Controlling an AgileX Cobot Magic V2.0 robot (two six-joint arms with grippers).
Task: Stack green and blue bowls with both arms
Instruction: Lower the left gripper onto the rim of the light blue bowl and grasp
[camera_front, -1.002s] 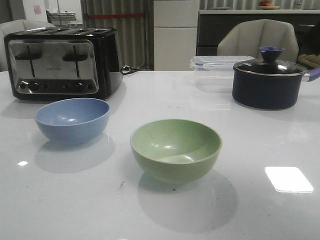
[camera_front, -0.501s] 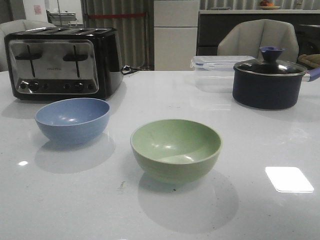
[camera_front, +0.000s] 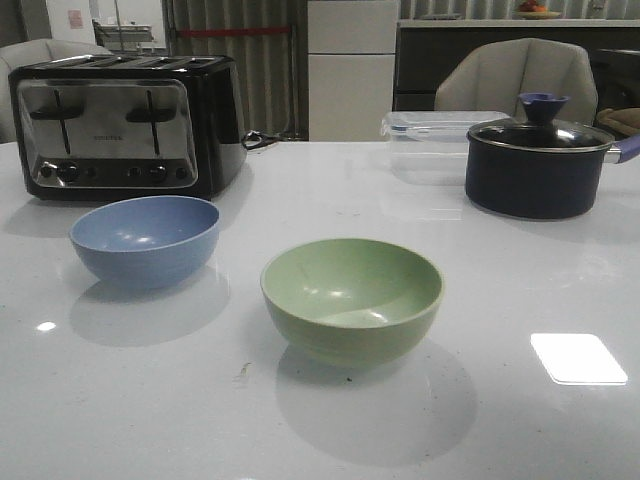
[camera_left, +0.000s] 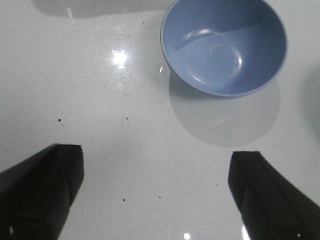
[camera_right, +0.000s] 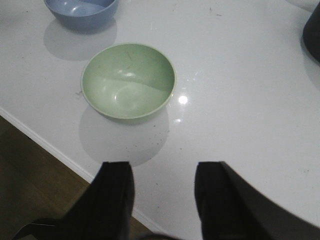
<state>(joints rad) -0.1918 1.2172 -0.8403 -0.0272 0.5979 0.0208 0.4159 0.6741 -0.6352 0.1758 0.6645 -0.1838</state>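
Observation:
The pale green bowl (camera_front: 352, 297) stands upright on the white table (camera_front: 500, 430), near the middle front. The dusty blue bowl (camera_front: 145, 238) stands apart from it, to its left and a little farther back. Neither arm shows in the front view. In the left wrist view my left gripper (camera_left: 156, 165) is open and empty over bare table, short of the blue bowl (camera_left: 225, 47). In the right wrist view my right gripper (camera_right: 162, 172) is open and empty above the table's edge, short of the green bowl (camera_right: 128, 80); the blue bowl (camera_right: 82, 10) lies beyond it.
A black and silver toaster (camera_front: 125, 120) stands at the back left, behind the blue bowl. A dark navy lidded pot (camera_front: 540, 160) stands at the back right, with a clear plastic box (camera_front: 430, 140) beside it. A brown floor (camera_right: 30, 170) shows past the table edge.

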